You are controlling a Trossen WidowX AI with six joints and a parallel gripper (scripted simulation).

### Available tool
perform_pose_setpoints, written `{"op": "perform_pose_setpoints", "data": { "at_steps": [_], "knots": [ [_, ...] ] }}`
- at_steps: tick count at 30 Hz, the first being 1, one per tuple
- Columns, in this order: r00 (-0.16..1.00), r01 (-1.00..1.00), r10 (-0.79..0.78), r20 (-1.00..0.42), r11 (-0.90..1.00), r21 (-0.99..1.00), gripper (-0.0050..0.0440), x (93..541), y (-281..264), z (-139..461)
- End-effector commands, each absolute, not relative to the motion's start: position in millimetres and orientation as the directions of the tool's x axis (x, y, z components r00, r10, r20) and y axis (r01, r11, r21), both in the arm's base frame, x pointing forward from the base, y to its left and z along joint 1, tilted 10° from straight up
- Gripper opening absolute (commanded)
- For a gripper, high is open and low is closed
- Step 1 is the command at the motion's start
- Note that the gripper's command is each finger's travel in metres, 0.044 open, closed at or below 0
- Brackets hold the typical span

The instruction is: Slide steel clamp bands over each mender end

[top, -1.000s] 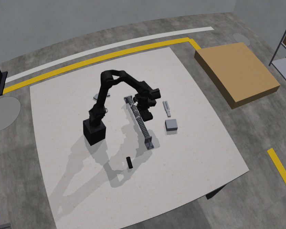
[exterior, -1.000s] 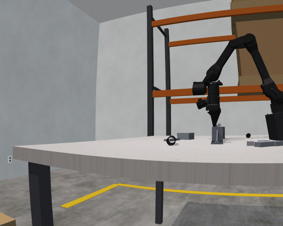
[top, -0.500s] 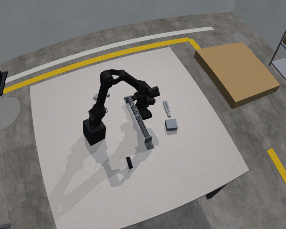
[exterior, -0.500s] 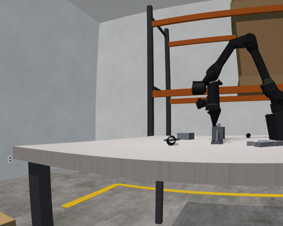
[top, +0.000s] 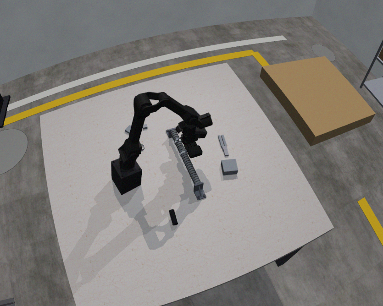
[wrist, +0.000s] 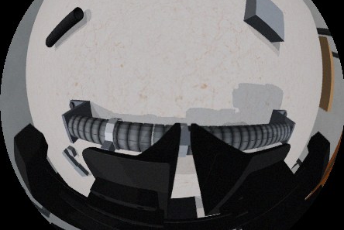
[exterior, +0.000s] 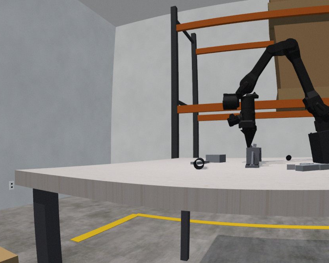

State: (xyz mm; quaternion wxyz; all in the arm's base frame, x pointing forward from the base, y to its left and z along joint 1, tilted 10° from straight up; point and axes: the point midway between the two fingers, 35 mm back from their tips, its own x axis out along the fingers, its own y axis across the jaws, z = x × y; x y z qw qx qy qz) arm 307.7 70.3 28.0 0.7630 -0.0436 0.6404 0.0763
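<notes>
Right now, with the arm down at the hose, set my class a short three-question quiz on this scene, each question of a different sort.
1. True or false: the claw is shut on the ribbed hose.
2. Multiple choice: the grey block lies A) on the hose, B) on the table apart from the hose, C) on the arm's base.
3. Fill in: in the wrist view, a steel band shows on the hose to the ____ of the claw.

Key: 1 false; 2 B; 3 left.
</notes>
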Motion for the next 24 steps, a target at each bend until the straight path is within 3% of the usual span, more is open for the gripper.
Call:
{"op": "perform_pose_setpoints", "data": {
  "at_steps": [1,20,24],
  "knots": [
    [0.169,-0.171,0.061,-0.984,0.985,0.031,0.0000,307,76,29],
    [0.169,-0.171,0.061,-0.984,0.985,0.031,0.0000,304,89,29],
    [0.170,-0.176,0.066,-0.983,0.984,0.035,0.0090,305,88,29]
  ]
}}
